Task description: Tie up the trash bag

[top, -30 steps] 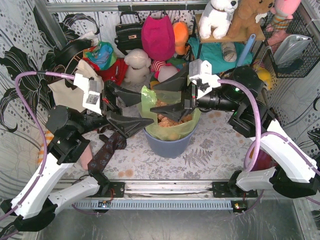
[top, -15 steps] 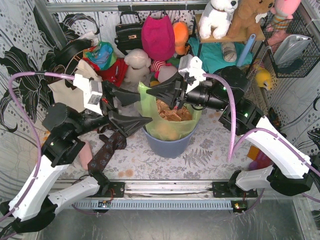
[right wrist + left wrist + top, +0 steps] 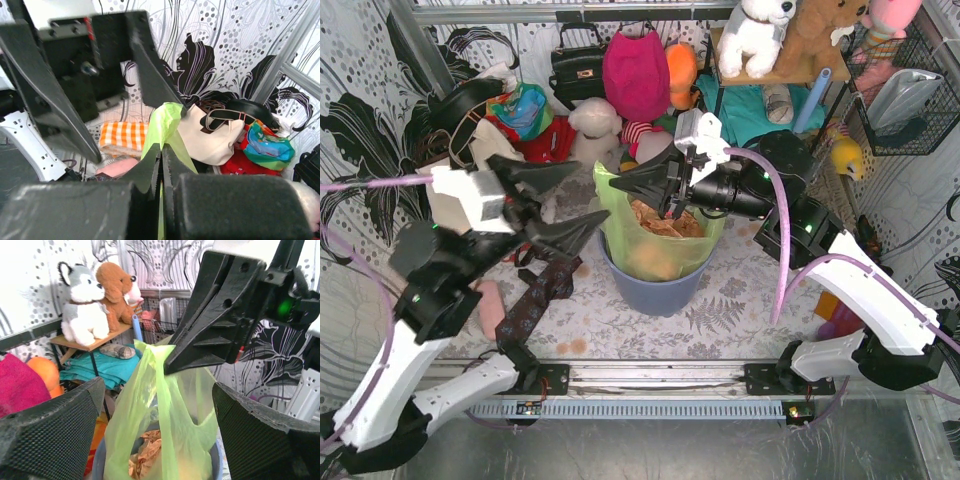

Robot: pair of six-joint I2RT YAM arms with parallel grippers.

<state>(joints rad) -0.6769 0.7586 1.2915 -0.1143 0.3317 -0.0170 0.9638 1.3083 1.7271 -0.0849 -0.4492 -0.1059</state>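
The lime-green trash bag [image 3: 655, 235] sits in a blue-grey bin [image 3: 655, 292], with crumpled orange-brown paper showing through. My right gripper [image 3: 618, 185] is shut on a handle at the bag's left top edge and holds it up taut. In the right wrist view the right gripper [image 3: 161, 150] pinches the green film [image 3: 167, 120] between its closed fingers. My left gripper [image 3: 590, 192] stands open just left of the bag, touching nothing. In the left wrist view the raised handle [image 3: 157, 390] hangs between the left fingers [image 3: 55, 430], apart from both.
A cream tote bag [image 3: 215, 137], a black handbag [image 3: 578, 65], a pink bag [image 3: 635, 70] and plush toys [image 3: 595, 130] crowd the back. A shelf with stuffed animals [image 3: 760, 35] and a wire basket [image 3: 905, 90] stand back right. An orange checked cloth [image 3: 125, 137] lies left.
My right gripper has shut on the bag's handle. My left gripper has drawn back to the left and opened a little wider.
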